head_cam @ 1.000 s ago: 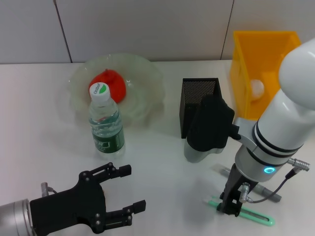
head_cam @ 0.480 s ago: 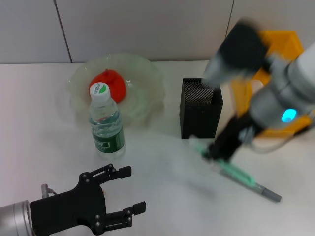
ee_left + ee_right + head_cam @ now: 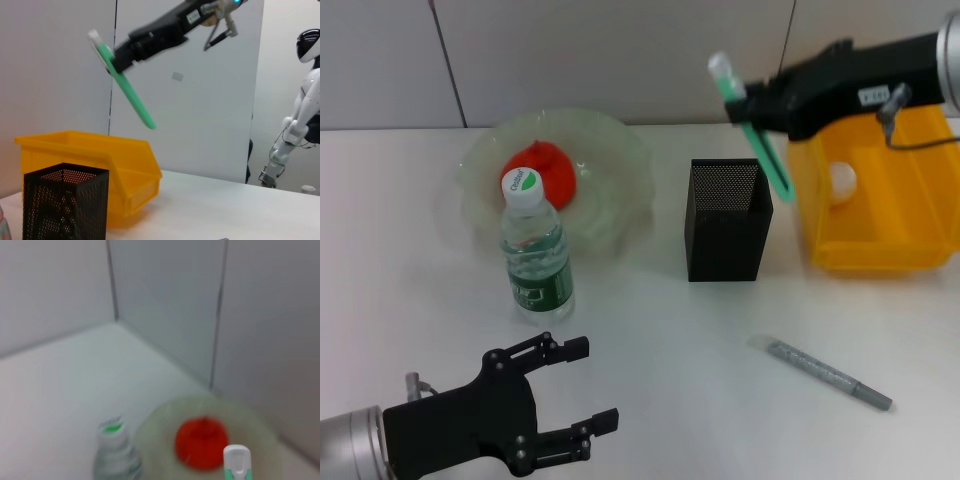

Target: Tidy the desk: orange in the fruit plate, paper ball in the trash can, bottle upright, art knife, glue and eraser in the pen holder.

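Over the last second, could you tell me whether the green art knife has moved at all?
Yes. The green art knife has gone from the table's near edge up to above the pen holder, held tilted by the right gripper.

- Our left gripper [image 3: 582,385] is matte black, with slim jointed fingers dotted by small silver screws, mounted on a brushed silver wrist cuff
- Our right gripper [image 3: 745,100] is black too, on a long black housing with a small white label
- A thin grey cable loops beside that label, ending in a metal plug
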You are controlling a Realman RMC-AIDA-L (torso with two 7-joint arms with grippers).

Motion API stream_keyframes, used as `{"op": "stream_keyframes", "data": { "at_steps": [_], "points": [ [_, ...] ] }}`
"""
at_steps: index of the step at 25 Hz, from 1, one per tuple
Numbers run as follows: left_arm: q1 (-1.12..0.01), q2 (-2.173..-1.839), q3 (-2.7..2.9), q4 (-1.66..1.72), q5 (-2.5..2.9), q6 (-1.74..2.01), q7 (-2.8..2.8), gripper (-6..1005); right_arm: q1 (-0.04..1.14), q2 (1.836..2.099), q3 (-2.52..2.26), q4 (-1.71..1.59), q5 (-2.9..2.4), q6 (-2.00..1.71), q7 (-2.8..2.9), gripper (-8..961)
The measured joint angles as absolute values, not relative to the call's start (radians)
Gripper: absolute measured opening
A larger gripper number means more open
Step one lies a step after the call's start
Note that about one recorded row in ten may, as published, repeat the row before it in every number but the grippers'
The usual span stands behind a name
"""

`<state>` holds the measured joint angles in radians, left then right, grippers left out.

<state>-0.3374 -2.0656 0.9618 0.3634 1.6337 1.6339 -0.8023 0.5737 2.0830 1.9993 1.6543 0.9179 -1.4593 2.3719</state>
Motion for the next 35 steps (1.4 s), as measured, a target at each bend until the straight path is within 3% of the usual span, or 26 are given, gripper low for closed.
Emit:
{"op": "stream_keyframes", "data": {
  "at_steps": [11,25,35],
  "points": [
    [-0.344,-2.066,0.962,0.359,1.634,1.629,-0.803,803,0.418,2.086,1.987,1.358,1.416,-1.161,1.812,174],
    [-0.342,-2.065,0.962,0.351,1.634,1.628,-0.813,802,0.382,2.083,1.995,0.881,1.903,-1.182,1.09,185],
    [-0.339,-2.065,0.962,0.351,1.634,1.63,-0.813,801,0.438,2.086,1.99,0.688,1.98,-1.195,0.932,220]
  ]
}}
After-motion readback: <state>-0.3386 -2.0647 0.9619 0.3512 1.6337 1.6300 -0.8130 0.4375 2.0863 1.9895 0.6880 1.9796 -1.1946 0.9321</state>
